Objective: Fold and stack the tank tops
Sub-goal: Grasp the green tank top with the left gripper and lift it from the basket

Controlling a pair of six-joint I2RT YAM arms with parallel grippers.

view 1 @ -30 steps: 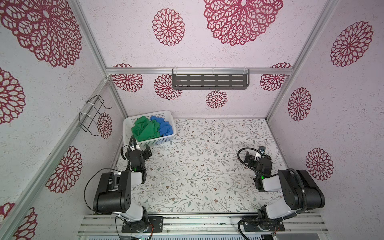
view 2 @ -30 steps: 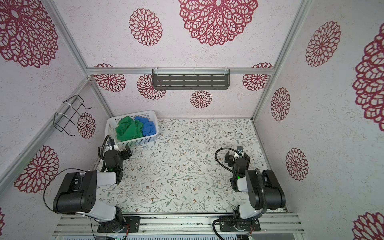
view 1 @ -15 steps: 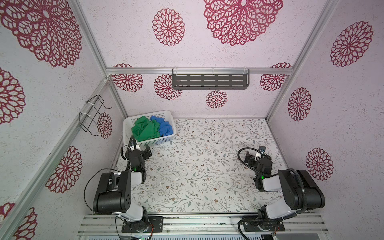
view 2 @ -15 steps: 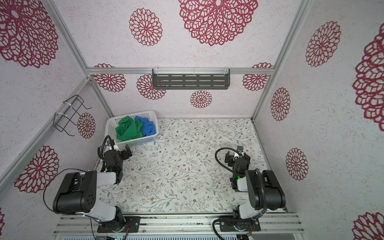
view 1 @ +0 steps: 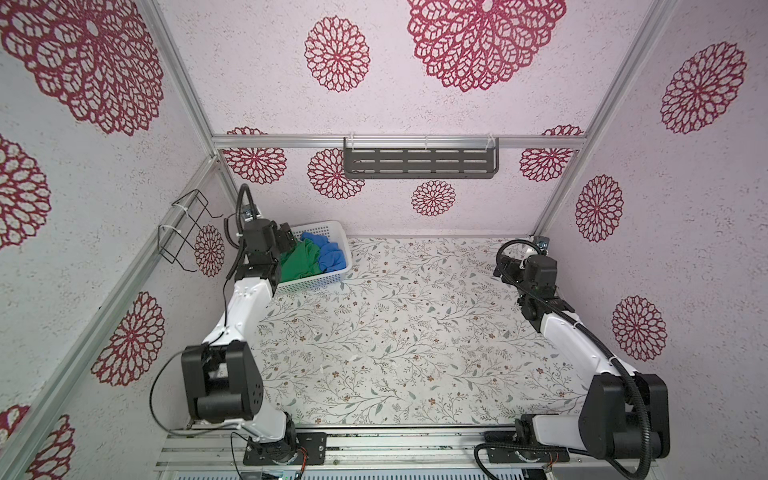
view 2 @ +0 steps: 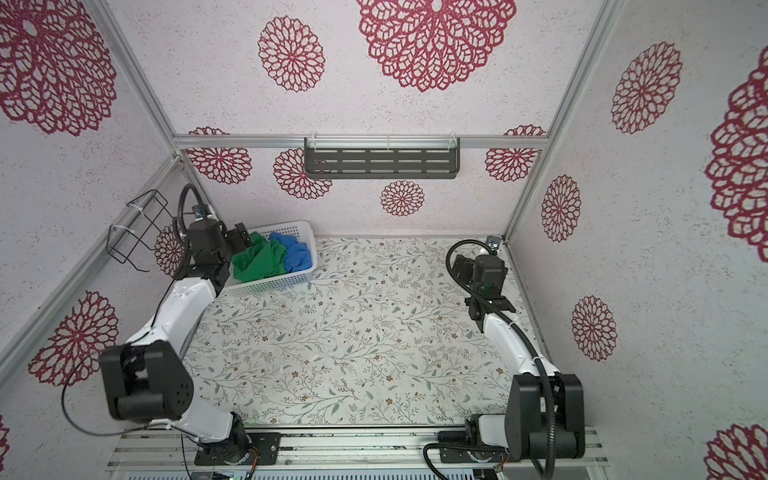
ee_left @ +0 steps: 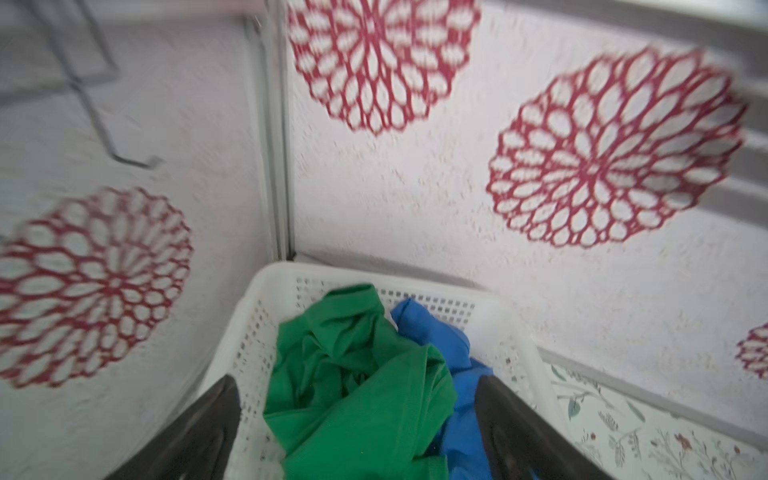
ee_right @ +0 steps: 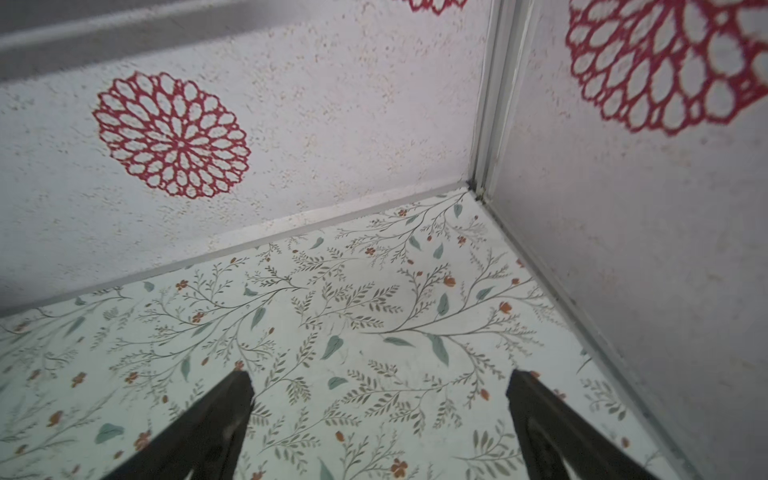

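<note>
Bunched in white perforated plastic basket (ee_left: 274, 286), far-left corner of floral table (view 1: 415, 332): bright green cloth tank top (ee_left: 332, 332) & royal blue tank top (ee_left: 432, 332). Jaws of left gripper (ee_left: 357, 380) spread wide over green, prob. for 1st pick; right gripper (ee_right: 380, 376) likewise wide apart, empty, idle.

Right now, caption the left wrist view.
Left pincer open over green tank top and blue tank top in white basket.

Inside one white basket (view 1: 309, 284) are counted two tops: one green tank top (view 1: 301, 262), one blue tank top (view 1: 331, 257). Above the basket: one slotted shelf (view 1: 419, 164), one wire rack (view 1: 183, 232).
</note>
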